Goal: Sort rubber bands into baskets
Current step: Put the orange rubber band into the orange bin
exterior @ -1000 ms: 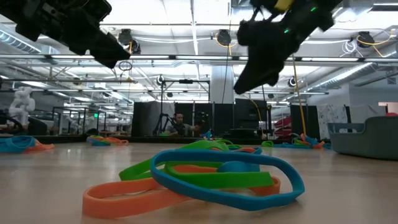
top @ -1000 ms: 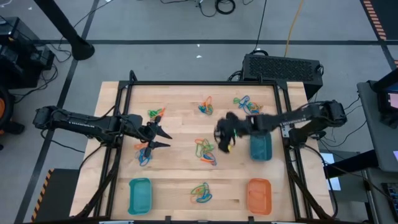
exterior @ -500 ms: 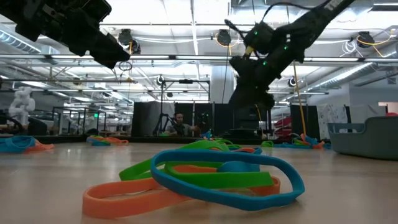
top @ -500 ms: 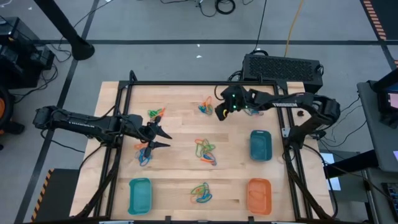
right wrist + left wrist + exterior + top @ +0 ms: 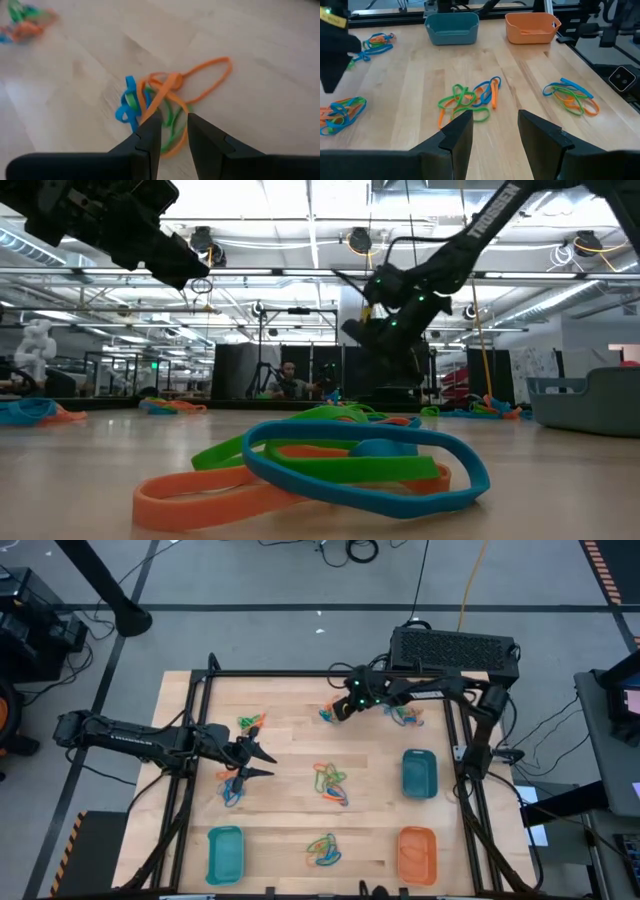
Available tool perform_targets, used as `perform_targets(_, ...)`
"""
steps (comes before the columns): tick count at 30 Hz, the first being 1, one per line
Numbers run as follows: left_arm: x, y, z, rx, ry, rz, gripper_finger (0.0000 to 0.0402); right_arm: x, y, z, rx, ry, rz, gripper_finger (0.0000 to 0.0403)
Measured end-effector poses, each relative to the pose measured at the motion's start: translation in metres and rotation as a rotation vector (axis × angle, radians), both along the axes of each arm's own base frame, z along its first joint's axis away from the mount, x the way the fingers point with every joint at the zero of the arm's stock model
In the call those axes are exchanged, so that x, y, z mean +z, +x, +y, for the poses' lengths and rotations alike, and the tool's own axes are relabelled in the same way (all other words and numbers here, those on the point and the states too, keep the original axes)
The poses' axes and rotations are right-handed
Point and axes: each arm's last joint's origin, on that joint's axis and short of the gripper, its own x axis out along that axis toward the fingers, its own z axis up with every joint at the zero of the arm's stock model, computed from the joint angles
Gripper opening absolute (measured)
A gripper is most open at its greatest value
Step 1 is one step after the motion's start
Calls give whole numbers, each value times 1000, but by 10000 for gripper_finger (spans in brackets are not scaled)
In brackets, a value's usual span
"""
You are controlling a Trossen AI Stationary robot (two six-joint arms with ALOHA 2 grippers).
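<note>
My right gripper reaches to the table's far middle. It stands open by a narrow gap just above a small pile of orange, blue and green rubber bands, which lies flat on the wood. My left gripper hovers open over the table's left half, nothing between its fingers. Further piles of rubber bands lie at the centre, near middle, far right and left. The baskets are two teal ones and one orange.
A black metal frame runs round the wooden table. A black box stands beyond the far right corner. In the low view a pile of bands lies close in front. Bare wood lies between the piles.
My right gripper has swung from beside the right teal basket toward the table's far edge and leftward, sinking and rolling as it went, and now stands over the far-middle pile. The piles and baskets have stayed where they were.
</note>
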Motion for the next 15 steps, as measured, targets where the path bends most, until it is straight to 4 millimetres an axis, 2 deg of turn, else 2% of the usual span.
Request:
perform_targets(8,0,0,1,27,40,-7,164,-12,10,-3,46,7,88,86)
perform_targets(15,-2,2,12,371,141,9,164,-20,10,-3,64,9,116,86)
